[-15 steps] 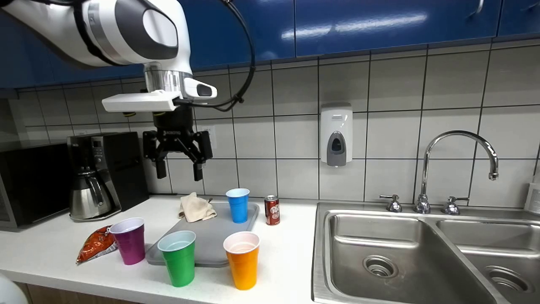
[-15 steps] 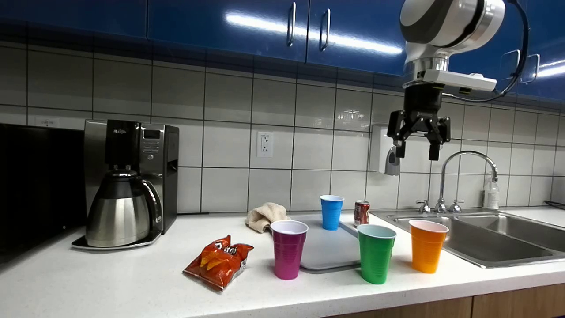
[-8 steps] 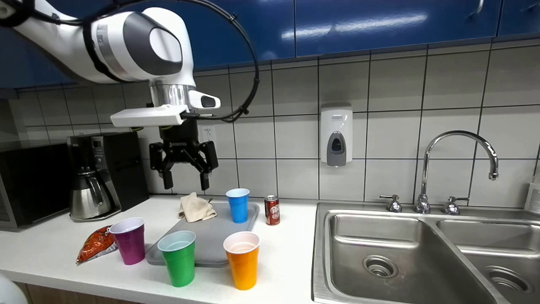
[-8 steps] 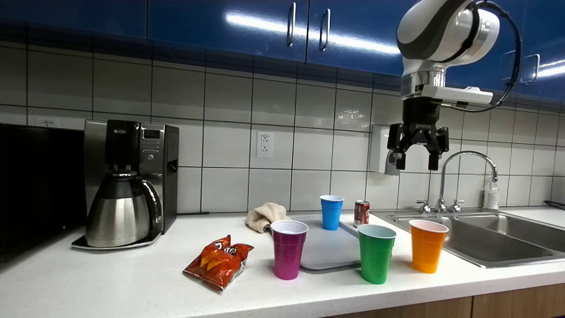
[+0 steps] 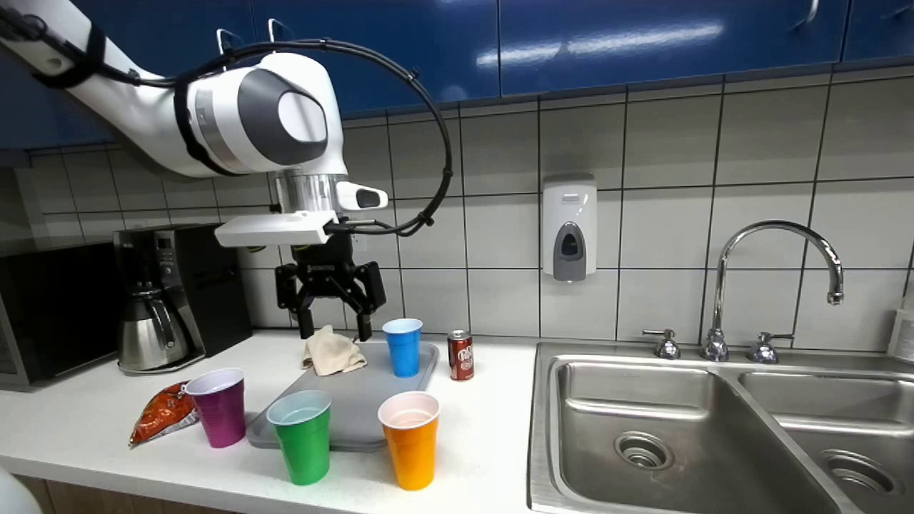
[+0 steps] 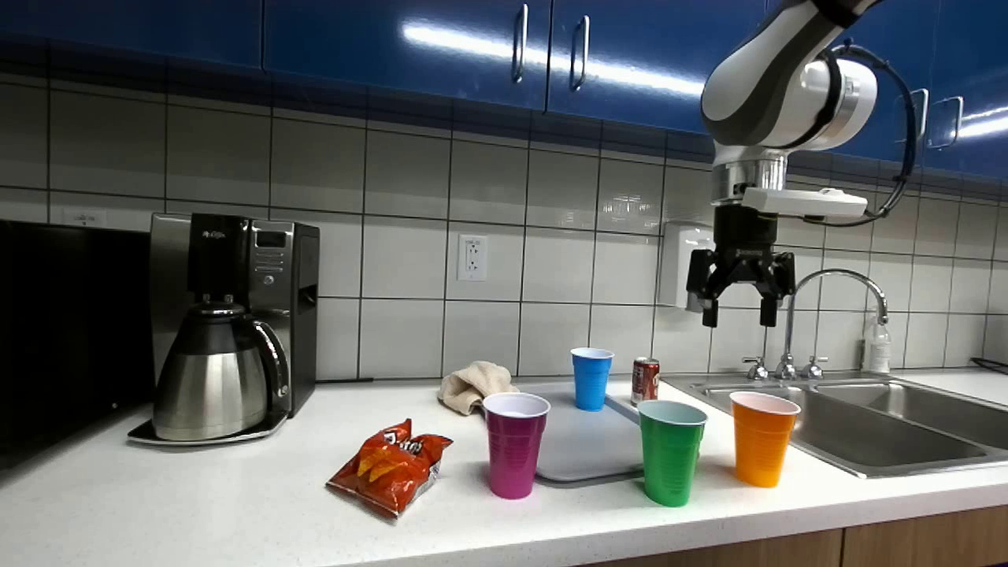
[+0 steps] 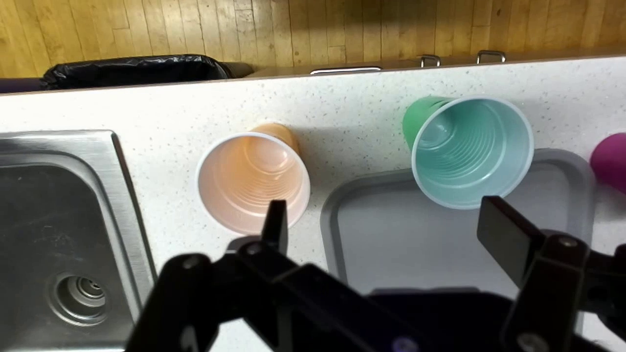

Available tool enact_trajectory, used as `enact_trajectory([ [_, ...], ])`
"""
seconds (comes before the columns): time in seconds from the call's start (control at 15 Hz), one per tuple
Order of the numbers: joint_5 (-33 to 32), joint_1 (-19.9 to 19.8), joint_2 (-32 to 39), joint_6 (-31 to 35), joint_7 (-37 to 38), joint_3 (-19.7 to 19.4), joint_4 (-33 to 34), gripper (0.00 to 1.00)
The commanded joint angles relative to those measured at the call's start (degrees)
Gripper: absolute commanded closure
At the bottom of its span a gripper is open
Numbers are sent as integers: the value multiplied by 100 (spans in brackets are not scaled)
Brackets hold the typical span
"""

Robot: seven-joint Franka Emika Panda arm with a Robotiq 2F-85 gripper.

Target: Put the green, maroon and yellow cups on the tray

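Observation:
The green cup, the maroon cup and the yellow-orange cup stand upright on the white counter along the near side of the grey tray. They also show in the other views: the green cup, the maroon cup, cut off at the right edge of the wrist view, and the yellow-orange cup. My gripper points down, open and empty, above the cups and tray. In the wrist view the tray shows between its fingers.
A blue cup stands on the tray's far part, with a beige cloth at its back corner. A soda can is beside the tray. A chip bag, coffee maker, sink and soap dispenser are around.
My arm and open gripper have moved down steadily, shifting right in one exterior view and slightly left in another. The cups, tray and other objects have not moved.

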Motion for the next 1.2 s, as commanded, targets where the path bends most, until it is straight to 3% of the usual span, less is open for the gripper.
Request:
enact_trajectory([
  [0.0, -187, -139, 345, 366, 325, -16, 42, 0],
  [1.13, -853, -381, 1601, 1404, 1441, -61, 115, 0],
])
